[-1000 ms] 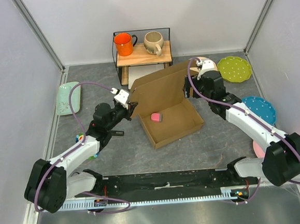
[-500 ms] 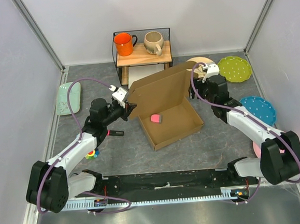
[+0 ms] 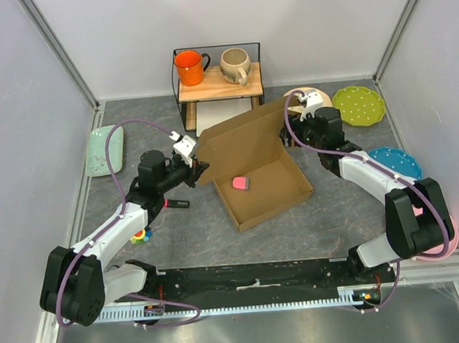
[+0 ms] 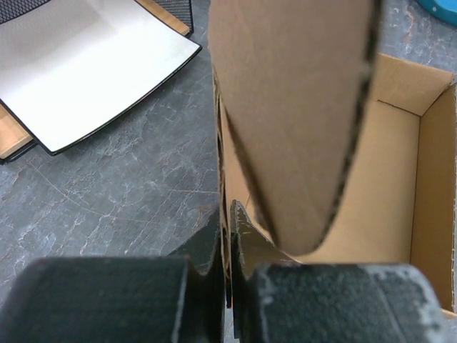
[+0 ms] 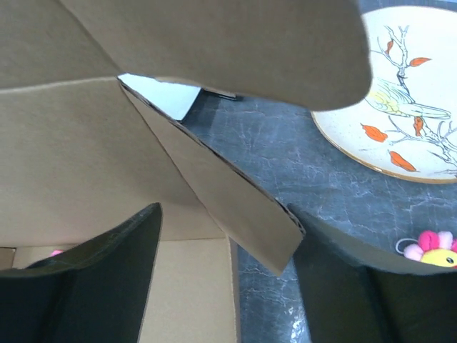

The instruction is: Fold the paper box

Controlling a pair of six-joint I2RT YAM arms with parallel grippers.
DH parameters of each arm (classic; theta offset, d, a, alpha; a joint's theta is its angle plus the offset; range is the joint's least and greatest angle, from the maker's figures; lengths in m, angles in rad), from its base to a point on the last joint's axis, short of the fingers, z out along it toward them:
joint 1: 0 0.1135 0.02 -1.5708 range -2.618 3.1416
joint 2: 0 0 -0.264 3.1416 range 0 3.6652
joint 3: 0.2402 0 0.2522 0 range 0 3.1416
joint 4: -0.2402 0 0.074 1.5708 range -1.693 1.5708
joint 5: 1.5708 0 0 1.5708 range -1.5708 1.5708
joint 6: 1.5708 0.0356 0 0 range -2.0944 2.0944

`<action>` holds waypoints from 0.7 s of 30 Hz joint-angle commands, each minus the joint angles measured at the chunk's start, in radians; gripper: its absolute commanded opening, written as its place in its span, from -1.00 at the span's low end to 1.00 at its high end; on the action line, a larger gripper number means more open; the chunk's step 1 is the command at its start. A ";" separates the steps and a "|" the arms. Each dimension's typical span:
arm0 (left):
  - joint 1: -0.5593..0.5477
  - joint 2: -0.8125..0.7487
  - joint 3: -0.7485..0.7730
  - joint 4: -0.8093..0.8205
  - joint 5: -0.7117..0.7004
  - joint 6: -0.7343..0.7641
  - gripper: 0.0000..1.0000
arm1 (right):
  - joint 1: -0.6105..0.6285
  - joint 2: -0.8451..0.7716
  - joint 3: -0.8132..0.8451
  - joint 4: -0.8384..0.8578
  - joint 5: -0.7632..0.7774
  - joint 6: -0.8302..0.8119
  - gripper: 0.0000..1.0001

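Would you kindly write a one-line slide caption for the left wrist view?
Left gripper shut on an edge of the paper box, with a white tray on the grey table beside it.

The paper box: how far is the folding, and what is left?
Done: the paper box base stands with its walls up, a small pink object inside. In hand: the left gripper is shut on the left edge of the lid, which is half raised; the right gripper is open around the right side flap. Left: lower the lid and tuck the flaps.
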 commanded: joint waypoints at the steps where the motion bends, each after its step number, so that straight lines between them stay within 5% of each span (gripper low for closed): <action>1: 0.002 0.005 0.042 -0.021 -0.008 0.060 -0.96 | -0.005 -0.028 0.028 0.050 -0.066 -0.014 0.44; 9: 0.002 0.022 0.062 -0.022 -0.030 0.051 -0.96 | 0.032 -0.100 -0.023 0.010 -0.012 -0.044 -0.17; 21: 0.002 0.029 0.068 0.001 -0.011 0.010 -0.96 | 0.144 -0.136 -0.089 -0.055 0.196 -0.035 -0.43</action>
